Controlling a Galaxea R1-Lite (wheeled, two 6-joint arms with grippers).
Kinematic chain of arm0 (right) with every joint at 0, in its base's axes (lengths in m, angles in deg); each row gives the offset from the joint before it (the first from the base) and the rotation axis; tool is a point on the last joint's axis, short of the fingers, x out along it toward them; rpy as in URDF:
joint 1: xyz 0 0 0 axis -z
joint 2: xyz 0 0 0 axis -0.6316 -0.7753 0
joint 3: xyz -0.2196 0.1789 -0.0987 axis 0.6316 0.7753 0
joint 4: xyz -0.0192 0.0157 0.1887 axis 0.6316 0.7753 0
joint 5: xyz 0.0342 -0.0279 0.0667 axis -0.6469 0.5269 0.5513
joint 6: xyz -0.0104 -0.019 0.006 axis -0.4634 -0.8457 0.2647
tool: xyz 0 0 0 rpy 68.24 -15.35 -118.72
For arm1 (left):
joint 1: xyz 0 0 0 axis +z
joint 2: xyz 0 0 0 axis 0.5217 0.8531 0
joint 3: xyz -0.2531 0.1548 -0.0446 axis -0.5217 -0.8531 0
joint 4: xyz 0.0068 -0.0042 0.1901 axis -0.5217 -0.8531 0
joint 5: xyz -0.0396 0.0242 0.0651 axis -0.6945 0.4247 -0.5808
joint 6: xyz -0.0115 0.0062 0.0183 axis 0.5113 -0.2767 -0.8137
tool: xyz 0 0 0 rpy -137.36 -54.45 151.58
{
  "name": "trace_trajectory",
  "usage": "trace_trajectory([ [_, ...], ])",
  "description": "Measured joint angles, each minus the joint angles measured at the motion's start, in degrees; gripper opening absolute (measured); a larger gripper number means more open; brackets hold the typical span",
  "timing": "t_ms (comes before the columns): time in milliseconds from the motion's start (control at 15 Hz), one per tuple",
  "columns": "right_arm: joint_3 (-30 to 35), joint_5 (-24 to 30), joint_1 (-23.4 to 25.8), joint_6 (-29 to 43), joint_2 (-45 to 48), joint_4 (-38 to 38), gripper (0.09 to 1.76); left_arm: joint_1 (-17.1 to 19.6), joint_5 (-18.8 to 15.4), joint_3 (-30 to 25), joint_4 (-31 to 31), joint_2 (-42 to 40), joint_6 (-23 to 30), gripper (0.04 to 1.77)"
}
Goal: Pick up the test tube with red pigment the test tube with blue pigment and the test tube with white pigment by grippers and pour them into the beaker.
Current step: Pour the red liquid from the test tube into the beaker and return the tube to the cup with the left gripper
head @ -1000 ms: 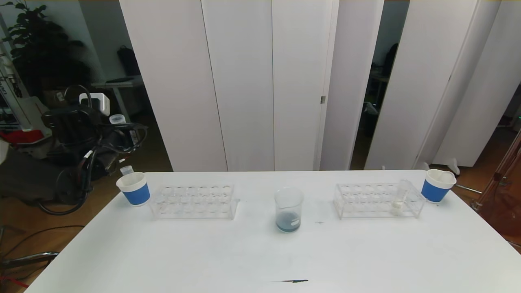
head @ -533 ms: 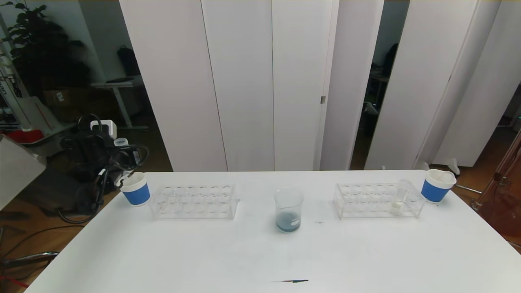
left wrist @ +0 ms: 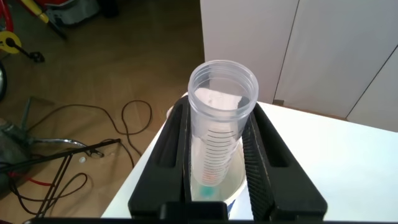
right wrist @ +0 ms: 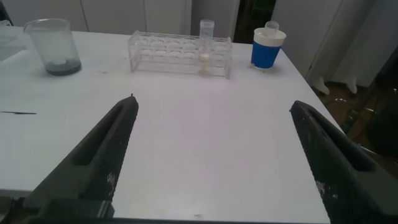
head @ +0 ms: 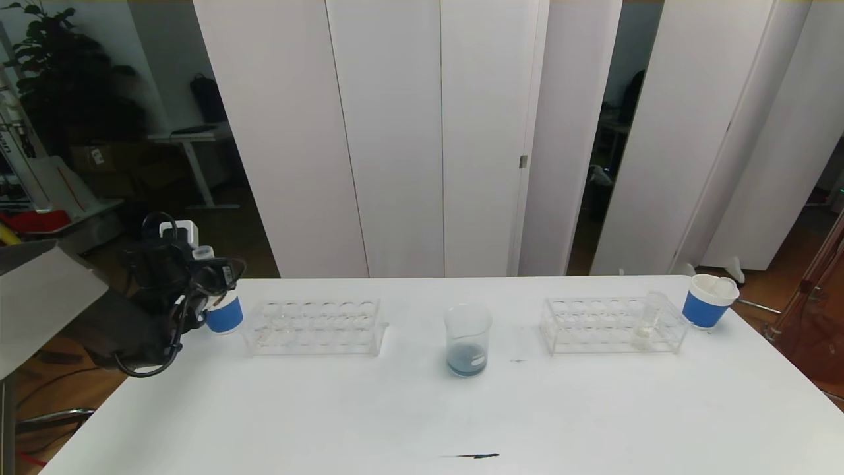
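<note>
A: Head view: the left gripper [head: 210,267] hangs over the left cup [head: 224,315] at the table's [head: 422,409] far left corner, closed on a clear tube [head: 202,253].

B: Which tube?

A: Left wrist view shows the tube [left wrist: 219,134] upright between the two black fingers [left wrist: 176,146], pinched at mid-body, its open mouth above them. It is nearly empty, right over the cup's mouth.

B: And the others?

A: The white-pigment tube [head: 647,320] stands in the right rack [head: 613,324], near the right cup [head: 707,302]. The beaker [head: 468,340], with dark bluish pigment at its bottom, sits between that rack and the left rack [head: 315,326].

B: The right gripper?

A: In the right wrist view, the right gripper [right wrist: 217,152] is spread wide and holds nothing, low over the table, well apart from the white-pigment tube [right wrist: 206,45].
</note>
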Motion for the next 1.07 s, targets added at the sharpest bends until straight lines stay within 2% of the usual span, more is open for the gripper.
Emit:
trace_trajectory([
  [933, 0.0, 0.0, 0.0, 0.0, 0.0, 0.0, 1.75, 0.0, 0.2, -0.3, -0.5, 1.7, 0.1, 0.57],
  [1000, 0.0, 0.0, 0.0, 0.0, 0.0, 0.0, 1.75, 0.0, 0.2, -0.3, -0.5, 1.7, 0.0, 0.6],
  [1067, 0.0, 0.0, 0.0, 0.0, 0.0, 0.0, 1.75, 0.0, 0.2, -0.2, -0.4, 1.7, 0.0, 0.76],
])
